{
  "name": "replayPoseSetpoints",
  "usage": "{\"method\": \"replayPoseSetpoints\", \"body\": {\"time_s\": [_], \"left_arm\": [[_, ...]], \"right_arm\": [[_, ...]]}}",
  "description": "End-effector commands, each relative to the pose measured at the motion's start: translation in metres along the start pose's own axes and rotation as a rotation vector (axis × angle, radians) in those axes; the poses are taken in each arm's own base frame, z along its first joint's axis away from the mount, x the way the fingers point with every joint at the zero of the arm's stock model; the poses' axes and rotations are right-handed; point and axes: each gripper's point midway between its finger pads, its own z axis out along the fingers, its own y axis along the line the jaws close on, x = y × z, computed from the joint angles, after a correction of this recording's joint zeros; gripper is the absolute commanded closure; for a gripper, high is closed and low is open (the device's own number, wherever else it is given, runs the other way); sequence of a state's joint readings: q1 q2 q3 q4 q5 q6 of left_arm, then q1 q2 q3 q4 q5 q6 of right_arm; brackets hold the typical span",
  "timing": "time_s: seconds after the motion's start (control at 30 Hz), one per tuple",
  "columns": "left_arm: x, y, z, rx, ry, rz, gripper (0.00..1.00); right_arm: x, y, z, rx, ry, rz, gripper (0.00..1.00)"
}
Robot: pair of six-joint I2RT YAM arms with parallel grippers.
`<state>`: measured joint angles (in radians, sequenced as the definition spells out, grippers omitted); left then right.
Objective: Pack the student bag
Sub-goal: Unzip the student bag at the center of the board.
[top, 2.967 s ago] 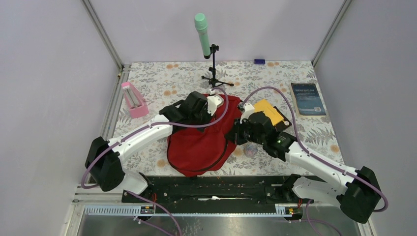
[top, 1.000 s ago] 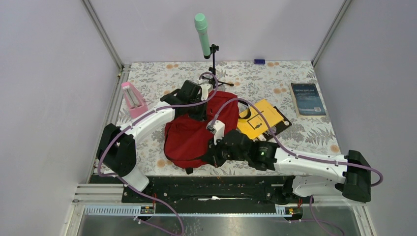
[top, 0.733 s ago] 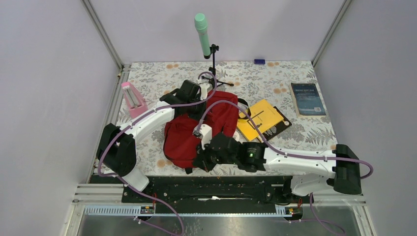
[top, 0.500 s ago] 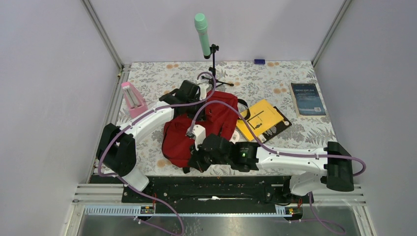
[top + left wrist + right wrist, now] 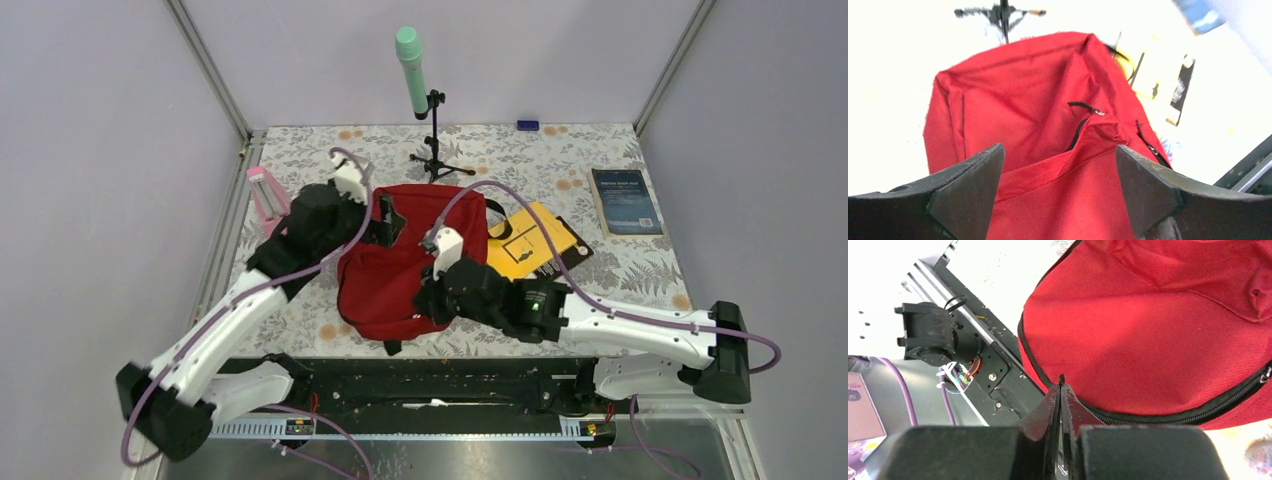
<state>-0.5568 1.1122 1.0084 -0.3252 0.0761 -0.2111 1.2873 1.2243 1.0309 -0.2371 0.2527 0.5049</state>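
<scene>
The student bag [image 5: 400, 265] is laid flat between the two arms, its long axis running from near to far. The left gripper [image 5: 1058, 150] is released above the far-left corner, with the bag ahead and below. The right gripper [image 5: 1061, 382] is clenched at the near-right edge; whether fabric is pinched cannot be told.

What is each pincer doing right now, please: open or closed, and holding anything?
Left pincer: open, empty, above the red backpack.
Right pincer: closed at the backpack's edge; whether it pinches the fabric cannot be told.
</scene>
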Motion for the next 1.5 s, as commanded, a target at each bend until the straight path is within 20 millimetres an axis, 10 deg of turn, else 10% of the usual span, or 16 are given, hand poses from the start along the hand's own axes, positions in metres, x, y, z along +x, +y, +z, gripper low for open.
{"method": "replayPoseSetpoints", "body": {"time_s": [0.0, 0.33, 0.63, 1.47], "left_arm": [[-0.027, -0.005, -0.034, 0.028, -0.239, -0.027, 0.16], [0.034, -0.076, -0.090, 0.412, -0.299, -0.012, 0.23], [0.040, -0.125, -0.090, 0.599, -0.287, -0.020, 0.25], [0.052, -0.136, -0.045, 0.495, -0.364, -0.176, 0.53]], "right_arm": [[-0.024, -0.016, -0.020, 0.051, -0.070, 0.100, 1.00], [-0.048, -0.034, -0.032, 0.127, -0.145, 0.251, 1.00], [-0.073, -0.034, -0.035, 0.155, -0.213, 0.283, 1.00], [-0.078, -0.041, -0.018, 0.224, -0.209, 0.290, 1.00]]}}
